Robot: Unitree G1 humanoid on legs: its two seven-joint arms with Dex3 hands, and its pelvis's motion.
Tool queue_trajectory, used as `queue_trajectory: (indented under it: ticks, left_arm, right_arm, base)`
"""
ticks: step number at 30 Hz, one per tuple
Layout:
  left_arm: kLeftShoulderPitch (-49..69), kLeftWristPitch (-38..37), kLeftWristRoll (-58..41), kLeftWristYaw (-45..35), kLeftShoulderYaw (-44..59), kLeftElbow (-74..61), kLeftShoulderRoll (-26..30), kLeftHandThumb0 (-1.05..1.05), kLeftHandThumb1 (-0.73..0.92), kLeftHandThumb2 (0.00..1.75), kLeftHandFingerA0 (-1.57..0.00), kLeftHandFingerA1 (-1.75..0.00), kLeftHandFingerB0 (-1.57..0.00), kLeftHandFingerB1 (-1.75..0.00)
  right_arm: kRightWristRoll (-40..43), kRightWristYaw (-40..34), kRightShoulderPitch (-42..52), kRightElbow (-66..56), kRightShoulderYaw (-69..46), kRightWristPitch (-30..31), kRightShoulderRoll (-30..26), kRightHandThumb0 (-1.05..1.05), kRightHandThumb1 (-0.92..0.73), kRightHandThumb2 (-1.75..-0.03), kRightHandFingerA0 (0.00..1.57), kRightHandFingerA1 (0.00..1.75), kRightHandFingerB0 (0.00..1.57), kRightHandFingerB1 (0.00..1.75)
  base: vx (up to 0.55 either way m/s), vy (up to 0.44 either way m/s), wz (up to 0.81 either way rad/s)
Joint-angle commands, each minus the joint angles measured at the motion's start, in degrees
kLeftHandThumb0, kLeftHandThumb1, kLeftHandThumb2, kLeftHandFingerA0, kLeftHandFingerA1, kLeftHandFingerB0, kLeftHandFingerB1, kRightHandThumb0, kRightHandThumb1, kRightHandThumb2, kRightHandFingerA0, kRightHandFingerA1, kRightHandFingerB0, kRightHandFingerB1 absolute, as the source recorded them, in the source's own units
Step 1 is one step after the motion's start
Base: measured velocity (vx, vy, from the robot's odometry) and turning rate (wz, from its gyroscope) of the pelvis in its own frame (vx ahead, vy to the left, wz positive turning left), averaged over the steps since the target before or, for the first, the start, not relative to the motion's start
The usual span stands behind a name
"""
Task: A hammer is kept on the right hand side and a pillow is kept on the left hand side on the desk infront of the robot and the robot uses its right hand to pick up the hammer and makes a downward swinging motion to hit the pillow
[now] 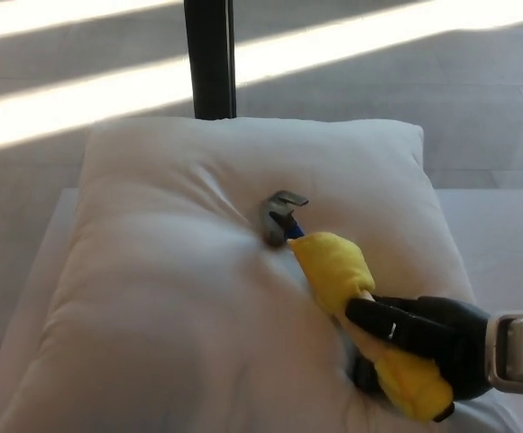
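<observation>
The hammer with the grey metal head and yellow padded handle [334,280] lies across the plump white fabric pillow [198,298], its head pressed into a dent near the pillow's middle; part of the handle is hidden inside the robot's black right hand [424,347], whose fingers are wrapped tight around it. The pillow's near edge is cut off by the frame, and it covers most of the white desk [500,234]; the left hand does not show.
</observation>
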Motion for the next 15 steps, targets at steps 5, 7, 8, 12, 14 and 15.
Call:
queue_trajectory:
  ticks: [5, 7, 8, 12, 14, 15]
  left_arm:
    - [0.12, -1.46, -0.04, -0.23, 0.73, 3.34, 1.31, -0.57, 0.63, 0.60, -0.68, -0.45, -0.58, -0.41]
    - [0.08, -1.89, -0.21, -0.79, 0.84, 4.03, 1.39, -0.58, 0.62, 0.59, -0.68, -0.45, -0.58, -0.41]
    - [0.34, -1.42, -0.24, -0.37, 0.80, 3.05, 1.21, -0.58, 0.62, 0.60, -0.69, -0.46, -0.59, -0.42]
    - [0.85, -1.02, -0.46, -0.34, 0.85, 1.94, 0.94, -0.58, 0.62, 0.59, -0.71, -0.47, -0.63, -0.43]
    - [1.16, -0.55, -0.50, 0.11, 0.92, 1.51, 0.85, -0.57, 0.62, 0.59, -0.70, -0.48, -0.62, -0.43]
    - [1.36, -0.39, -0.59, 0.18, 1.01, 1.25, 0.78, -0.57, 0.62, 0.60, -0.70, -0.48, -0.61, -0.43]
  right_arm:
    - [1.39, -4.88, -13.32, -2.55, -13.02, 4.52, 0.62, -0.34, -0.82, -0.88, 1.02, 1.75, 0.70, 1.47]
    - [2.55, -7.28, -18.11, -3.74, -18.35, 4.52, 1.86, -0.35, -0.83, -0.82, 1.02, 1.75, 0.65, 1.43]
    - [3.96, -7.04, -20.93, -3.41, -19.45, 4.52, 0.28, -0.33, -0.80, -0.92, 1.00, 1.75, 0.67, 1.47]
    - [7.10, -6.39, -27.47, -0.68, -24.30, 4.52, -3.82, -0.30, -0.70, -0.97, 0.97, 1.75, 0.66, 1.45]
    - [7.88, -5.03, -28.59, -0.27, -25.96, 4.52, -4.88, -0.30, -0.71, -0.97, 0.95, 1.75, 0.66, 1.49]
    - [6.82, -7.18, -30.45, -0.89, -27.17, 4.52, -5.20, -0.30, -0.69, -0.97, 0.98, 1.75, 0.69, 1.44]
  base:
    - [0.00, 0.000, 0.00]
    - [0.00, 0.000, 0.00]
    - [0.00, 0.000, 0.00]
    - [0.00, 0.000, 0.00]
    - [0.00, 0.000, 0.00]
    - [0.00, 0.000, 0.00]
